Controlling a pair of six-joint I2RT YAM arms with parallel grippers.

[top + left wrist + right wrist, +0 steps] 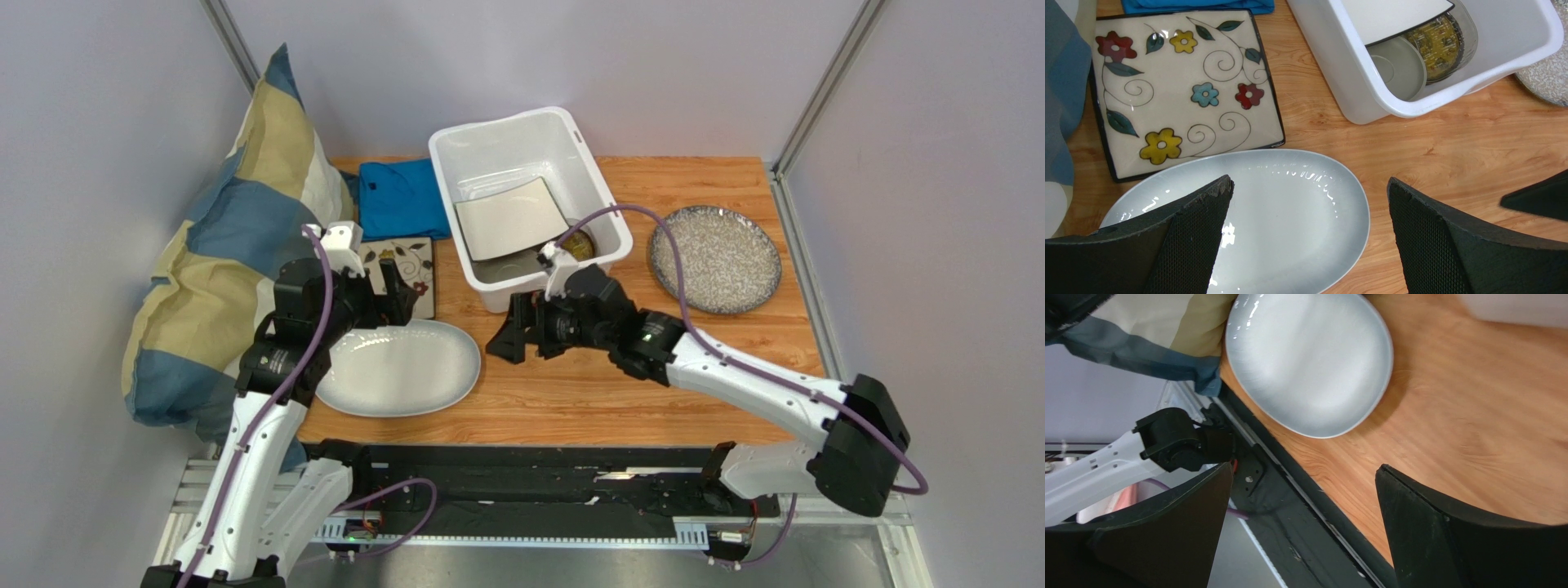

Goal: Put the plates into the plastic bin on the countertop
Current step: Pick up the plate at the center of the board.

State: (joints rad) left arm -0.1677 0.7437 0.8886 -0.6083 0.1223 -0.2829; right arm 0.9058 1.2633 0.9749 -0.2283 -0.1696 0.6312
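Risk: left hand [1309, 190] and right hand [515, 333], both open and empty, flank oval platter [399, 368] lower left on tabletop [687, 355]; bin [540, 284] upper centre. Glossy flat rim may slip the pinch; close arms may collide.

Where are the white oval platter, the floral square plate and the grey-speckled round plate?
white oval platter [399, 368], top external view, middle of its face
floral square plate [1187, 92], left wrist view, middle of painted face
grey-speckled round plate [715, 259], top external view, its centre

Left tool [1309, 184], right tool [1303, 470]: jaws wide.
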